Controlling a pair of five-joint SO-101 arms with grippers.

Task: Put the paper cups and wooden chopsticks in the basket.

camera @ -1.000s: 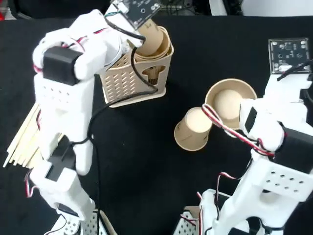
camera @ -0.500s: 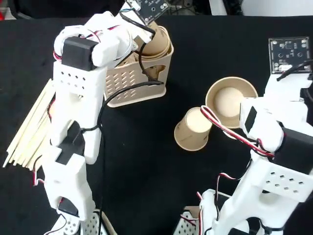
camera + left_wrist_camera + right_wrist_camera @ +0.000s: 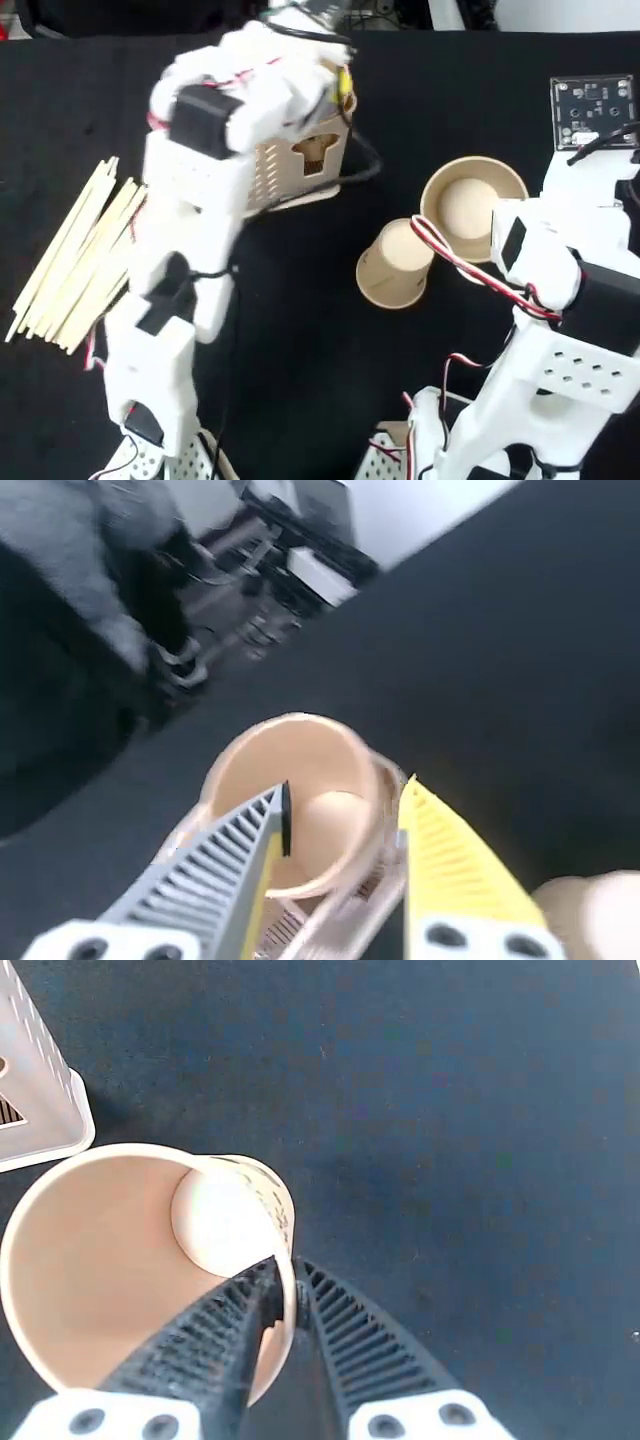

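Observation:
A perforated beige basket (image 3: pixel 300 160) stands at the back of the black table, mostly under my left arm. My left gripper (image 3: pixel 345 795) hangs over it, open, the grey finger inside and the yellow finger (image 3: pixel 343 85) outside the rim of a paper cup (image 3: pixel 300 780) sitting in the basket. An upright paper cup (image 3: pixel 470 205) at mid-right has its rim (image 3: pixel 285 1250) pinched in my right gripper (image 3: pixel 285 1270), which is shut on it. Another paper cup (image 3: pixel 395 262) stands on the table below it, base showing. Wooden chopsticks (image 3: pixel 75 255) lie fanned at the left.
The black table (image 3: pixel 300 350) has free room in the middle and front. Both arm bases (image 3: pixel 420 440) stand at the front edge. A small circuit board (image 3: pixel 590 110) sits above the right arm. Room clutter (image 3: pixel 250 580) lies past the table's far edge.
My left arm has swung right and farther over the basket, uncovering more of the chopsticks; the basket cup is now hidden beneath it from above. The right arm and its cup have not moved.

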